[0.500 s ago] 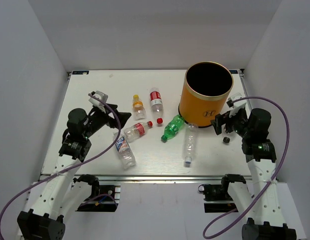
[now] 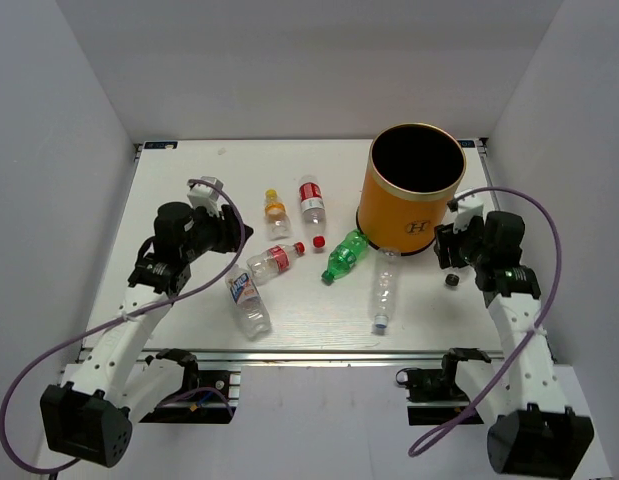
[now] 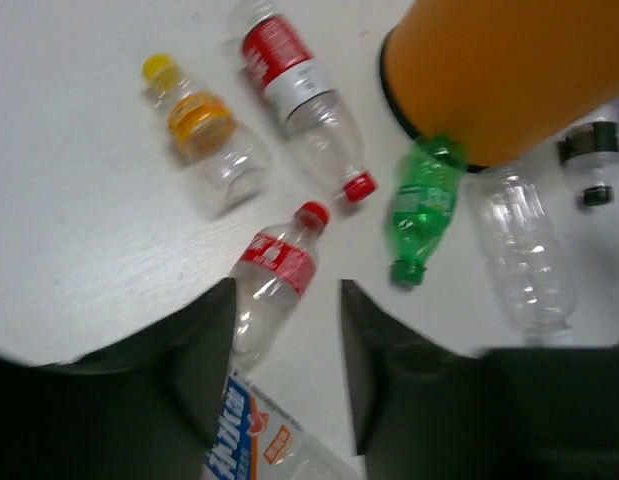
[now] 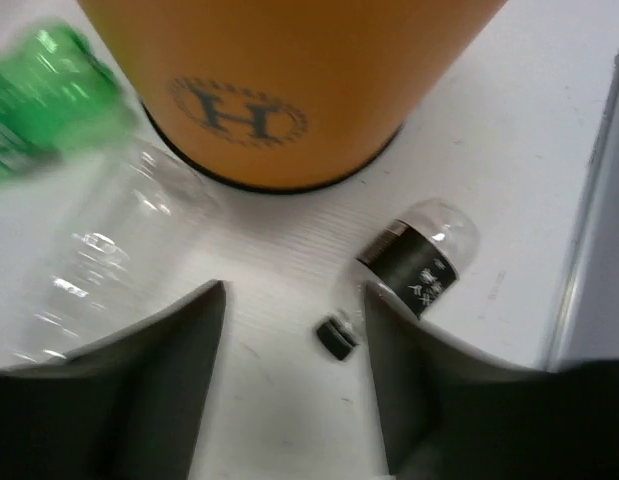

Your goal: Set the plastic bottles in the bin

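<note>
Several plastic bottles lie on the white table: an orange-capped one (image 2: 276,214), a red-labelled one (image 2: 311,200), a red-capped one (image 3: 274,270), a blue-labelled one (image 2: 247,298), a green one (image 2: 344,256) against the bin's foot and a clear one (image 2: 381,292). The orange bin (image 2: 412,195) stands upright at the back right. My left gripper (image 3: 286,290) hovers open over the red-capped bottle, holding nothing. My right gripper (image 4: 294,290) is open just right of the bin, above a black cap (image 4: 337,336). A small black-labelled bottle (image 4: 421,255) has that cap on.
A red cap (image 2: 318,242) sits on the red-labelled bottle, near the green one. The table's right edge and the side wall (image 4: 599,230) run close to my right gripper. Grey walls enclose the table on three sides.
My left arm has come down and turned a little above the bottles. My right arm has shifted slightly away from the bin. The bottles have not moved.
</note>
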You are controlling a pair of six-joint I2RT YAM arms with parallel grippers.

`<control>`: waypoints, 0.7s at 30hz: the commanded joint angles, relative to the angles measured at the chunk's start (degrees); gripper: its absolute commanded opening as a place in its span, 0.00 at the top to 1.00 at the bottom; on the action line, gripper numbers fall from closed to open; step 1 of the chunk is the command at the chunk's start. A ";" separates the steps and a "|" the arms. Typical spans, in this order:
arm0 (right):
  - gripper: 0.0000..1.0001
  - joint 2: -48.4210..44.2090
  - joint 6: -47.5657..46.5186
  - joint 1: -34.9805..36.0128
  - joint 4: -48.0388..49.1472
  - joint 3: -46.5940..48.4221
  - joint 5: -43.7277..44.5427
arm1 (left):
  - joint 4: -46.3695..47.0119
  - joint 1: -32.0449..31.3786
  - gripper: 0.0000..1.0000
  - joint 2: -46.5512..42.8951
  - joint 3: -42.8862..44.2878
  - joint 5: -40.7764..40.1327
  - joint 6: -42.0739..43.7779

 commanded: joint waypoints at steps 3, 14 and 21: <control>0.10 9.04 -2.75 -0.35 3.51 0.00 9.55 | -9.41 -0.07 0.24 1.92 1.94 -11.44 -4.07; 0.10 17.65 -3.98 -6.32 10.82 -5.90 19.59 | -13.11 -0.07 0.01 6.05 3.78 -13.82 -8.37; 0.10 27.58 -0.83 -9.93 10.73 -0.90 11.52 | -12.50 -0.59 0.01 4.73 3.78 -11.19 -9.00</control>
